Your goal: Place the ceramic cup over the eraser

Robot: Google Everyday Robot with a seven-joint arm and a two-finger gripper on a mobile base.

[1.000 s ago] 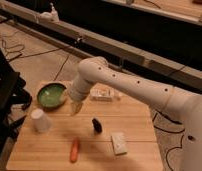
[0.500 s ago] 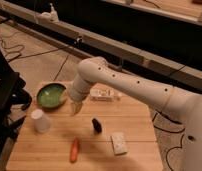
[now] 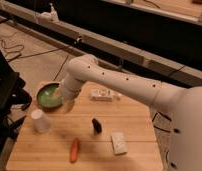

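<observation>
The white ceramic cup (image 3: 40,120) stands upside down at the left of the wooden table (image 3: 134,112). The small black eraser (image 3: 96,125) stands near the table's middle, well right of the cup. My gripper (image 3: 69,104) hangs above the table beside the green bowl (image 3: 48,95), up and right of the cup and left of the eraser. It holds nothing that I can see.
An orange carrot (image 3: 74,149) lies near the front edge. A flat grey-white block (image 3: 118,142) lies right of it. A white packet (image 3: 104,94) lies at the back middle. A dark stand (image 3: 6,100) flanks the table's left side.
</observation>
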